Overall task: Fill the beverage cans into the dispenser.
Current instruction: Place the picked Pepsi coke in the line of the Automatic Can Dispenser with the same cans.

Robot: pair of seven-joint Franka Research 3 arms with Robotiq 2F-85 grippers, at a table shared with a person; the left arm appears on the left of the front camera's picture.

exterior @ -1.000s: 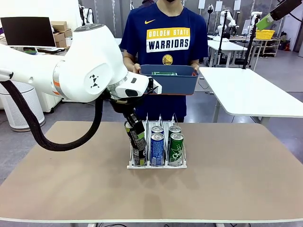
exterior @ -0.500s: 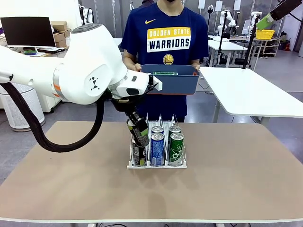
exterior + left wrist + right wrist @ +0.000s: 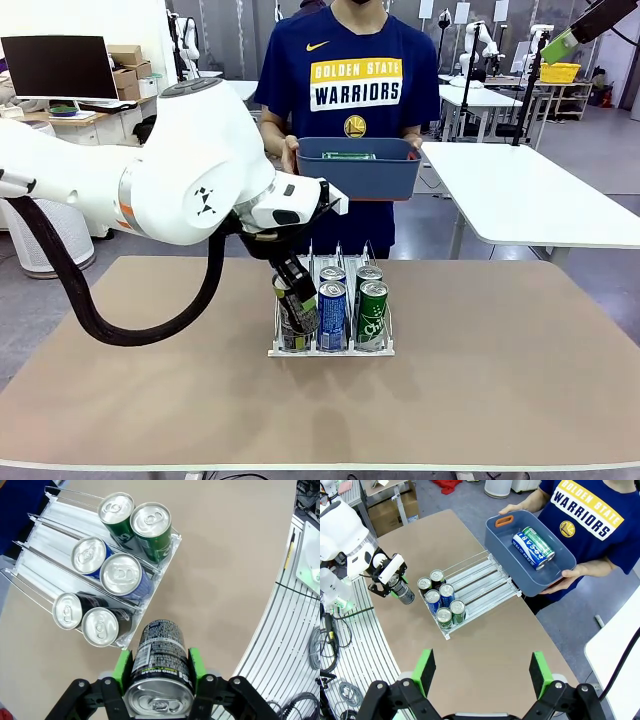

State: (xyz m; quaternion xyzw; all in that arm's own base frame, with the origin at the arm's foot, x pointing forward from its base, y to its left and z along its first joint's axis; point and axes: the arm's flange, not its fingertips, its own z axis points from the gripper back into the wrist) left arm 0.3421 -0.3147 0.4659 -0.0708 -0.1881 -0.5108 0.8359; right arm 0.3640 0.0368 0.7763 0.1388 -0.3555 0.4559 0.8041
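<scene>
Quick look: left gripper (image 3: 159, 666) is clamped on a black can (image 3: 160, 647), green pads on either side, can top facing the wrist cam. In the front view it hangs tilted by the near-left corner of the dispenser (image 3: 330, 351), which sits mid-table, a bit toward the far edge. Right gripper (image 3: 482, 675) is spread wide w/ nothing in it, high over the table.

Rack already has 6 cans, all bunched at its near end: black pair (image 3: 100, 626) in the left lane, blue pair (image 3: 120, 573) in the middle, green pair (image 3: 150, 520) on the right. Far halves of the lanes are bare.

What could go wrong imo:
- The can is lined up w/ the end of the left lane that's already full. Going straight down there means clunking onto the black pair and tipping or shoving them.
- It's tilted, so the bottom rim could snag a thin divider and drag the whole rack, which looks light.
- If it's let go while leaning, it prob falls over.

Writing: the person's shirt (image 3: 355, 83) reads GOLDEN STATE WARRIORS, plus a swoosh logo. The held can has dense white small print, too fine for me to read. The bin (image 3: 495, 535) the person holds past the far edge has a blue can (image 3: 529, 550) w/ white lettering, can't make it out, and a green can (image 3: 540, 541).
</scene>
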